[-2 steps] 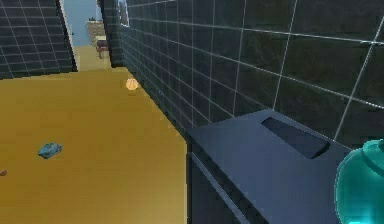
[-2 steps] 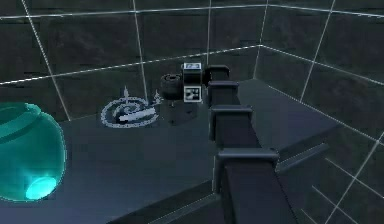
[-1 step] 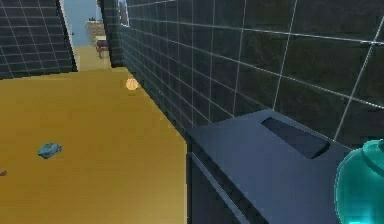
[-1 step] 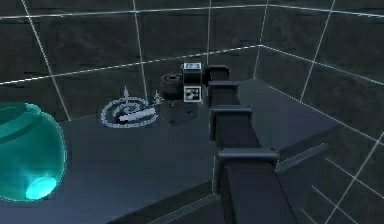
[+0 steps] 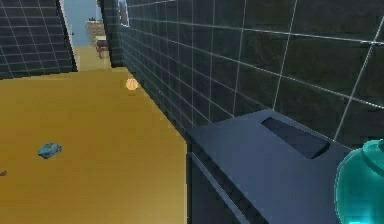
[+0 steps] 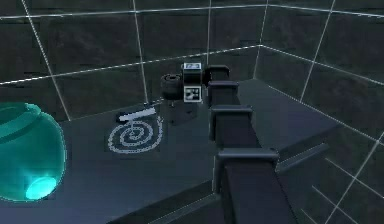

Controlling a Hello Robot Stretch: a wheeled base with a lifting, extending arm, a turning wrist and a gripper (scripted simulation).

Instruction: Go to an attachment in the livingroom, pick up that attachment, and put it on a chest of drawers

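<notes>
I log a house room: dark cabinet (image 5: 250,165) against dark tiled wall (image 5: 230,50), teal glass bowl (image 6: 28,150) on the cabinet, ochre floor (image 5: 100,130) beside it, doorway (image 5: 88,35) far beyond it.

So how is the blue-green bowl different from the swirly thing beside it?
The bowl is teal and glassy; the swirl is thin pale grey lines. The bowl stands tall and round; the swirl lies flat. The bowl looks much bigger than the swirl. Both sit on the same dark top.
</notes>
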